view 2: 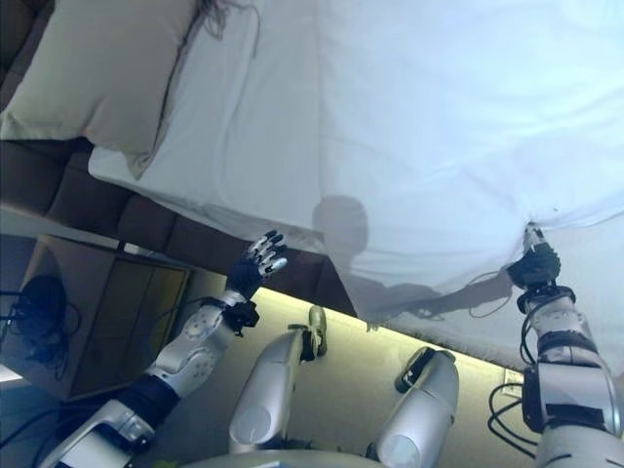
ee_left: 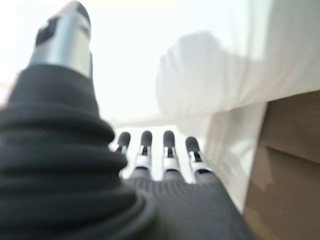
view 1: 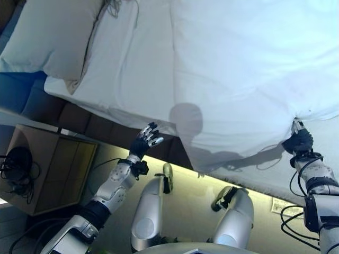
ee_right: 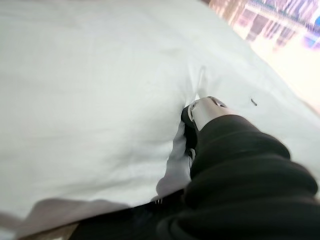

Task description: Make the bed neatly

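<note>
A white duvet (view 1: 243,69) covers most of the bed, its near edge hanging over the side. My right hand (view 1: 299,138) is shut on that edge at the right, with the cloth bunched into a peak where it is pinched; the right wrist view shows the thumb (ee_right: 206,111) pressed into folded white fabric. My left hand (view 1: 146,139) hovers open by the dark bed base (view 1: 90,124), fingers (ee_left: 168,150) straight, holding nothing, just short of the sheet's edge. A white pillow (view 1: 50,37) lies at the head of the bed, far left.
A wooden bedside table (view 1: 50,169) with a dark bundle of cables (view 1: 18,164) stands at the lower left. A lit strip of floor runs under the bed's edge. A wall socket (view 1: 280,205) shows at the lower right.
</note>
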Motion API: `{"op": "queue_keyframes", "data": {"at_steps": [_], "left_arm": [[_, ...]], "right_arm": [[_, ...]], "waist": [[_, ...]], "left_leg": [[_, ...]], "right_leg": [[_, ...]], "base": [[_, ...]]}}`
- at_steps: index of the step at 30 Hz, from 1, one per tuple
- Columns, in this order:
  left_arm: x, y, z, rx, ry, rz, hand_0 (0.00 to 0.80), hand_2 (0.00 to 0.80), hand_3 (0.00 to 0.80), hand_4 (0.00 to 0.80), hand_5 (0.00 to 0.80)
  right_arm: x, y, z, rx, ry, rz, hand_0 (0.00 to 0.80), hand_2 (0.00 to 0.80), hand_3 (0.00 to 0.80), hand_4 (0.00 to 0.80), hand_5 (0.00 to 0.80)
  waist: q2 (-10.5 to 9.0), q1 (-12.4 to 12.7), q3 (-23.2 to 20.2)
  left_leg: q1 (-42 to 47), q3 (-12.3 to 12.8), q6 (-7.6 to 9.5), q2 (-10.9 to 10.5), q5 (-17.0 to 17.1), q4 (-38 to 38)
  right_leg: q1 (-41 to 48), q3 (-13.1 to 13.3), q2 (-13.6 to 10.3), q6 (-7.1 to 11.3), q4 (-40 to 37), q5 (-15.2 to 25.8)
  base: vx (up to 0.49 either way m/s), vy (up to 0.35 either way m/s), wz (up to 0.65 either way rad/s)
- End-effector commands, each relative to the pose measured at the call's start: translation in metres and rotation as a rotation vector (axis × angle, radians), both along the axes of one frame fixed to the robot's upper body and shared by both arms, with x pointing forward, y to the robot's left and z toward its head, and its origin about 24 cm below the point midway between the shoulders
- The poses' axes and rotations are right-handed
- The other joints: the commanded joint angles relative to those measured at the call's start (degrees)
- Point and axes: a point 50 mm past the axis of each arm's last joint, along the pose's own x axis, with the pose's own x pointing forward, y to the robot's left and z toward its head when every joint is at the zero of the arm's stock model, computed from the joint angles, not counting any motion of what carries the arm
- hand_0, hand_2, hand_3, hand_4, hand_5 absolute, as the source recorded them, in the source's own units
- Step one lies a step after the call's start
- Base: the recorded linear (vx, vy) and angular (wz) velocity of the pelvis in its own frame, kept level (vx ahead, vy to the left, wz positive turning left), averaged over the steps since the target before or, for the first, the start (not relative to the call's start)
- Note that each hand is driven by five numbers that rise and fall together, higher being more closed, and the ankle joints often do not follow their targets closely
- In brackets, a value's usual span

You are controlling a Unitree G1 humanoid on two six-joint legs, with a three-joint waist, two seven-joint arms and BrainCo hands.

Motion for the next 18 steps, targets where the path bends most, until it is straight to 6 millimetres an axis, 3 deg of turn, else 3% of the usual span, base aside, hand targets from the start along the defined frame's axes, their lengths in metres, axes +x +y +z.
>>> {"op": "queue_keyframes", "data": {"at_steps": [1,8,18], "left_arm": [[0.000,0.009,0.009,-0.002,-0.042,0.004,0.000,0.000,0.000,0.000,0.000],[-0.008,0.008,-0.009,0.034,0.031,0.018,0.000,0.000,0.000,0.000,0.000],[-0.025,0.016,-0.039,0.074,0.177,0.131,0.000,0.000,0.000,0.000,0.000]], "right_arm": [[0.009,0.012,0.009,0.026,-0.139,0.031,0.800,0.800,0.800,0.800,0.800],[0.024,0.059,-0.003,-0.103,-0.069,0.166,0.800,0.800,0.800,0.800,0.800],[0.043,0.164,-0.005,-0.230,-0.022,0.456,0.800,0.800,0.800,0.800,0.800]], "waist": [[-1.01,2.1,-4.0],[-3.20,2.5,-5.8],[-5.07,4.9,-9.8]], "left_leg": [[10.7,-2.5,0.96,4.4,-2.2,-6.6],[18.1,-1.9,1.85,3.0,1.0,-12.7],[27.5,-0.6,1.13,2.8,2.7,-19.4]], "right_leg": [[3.1,4.3,-1.3,9.80,-22.6,26.2],[14.2,0.6,0.2,9.12,-31.4,28.8],[28.6,-3.7,2.5,9.22,-41.3,30.3]], "base": [[0.067,-0.033,-0.11],[0.041,-0.020,-0.03],[0.094,0.024,-0.03]]}}
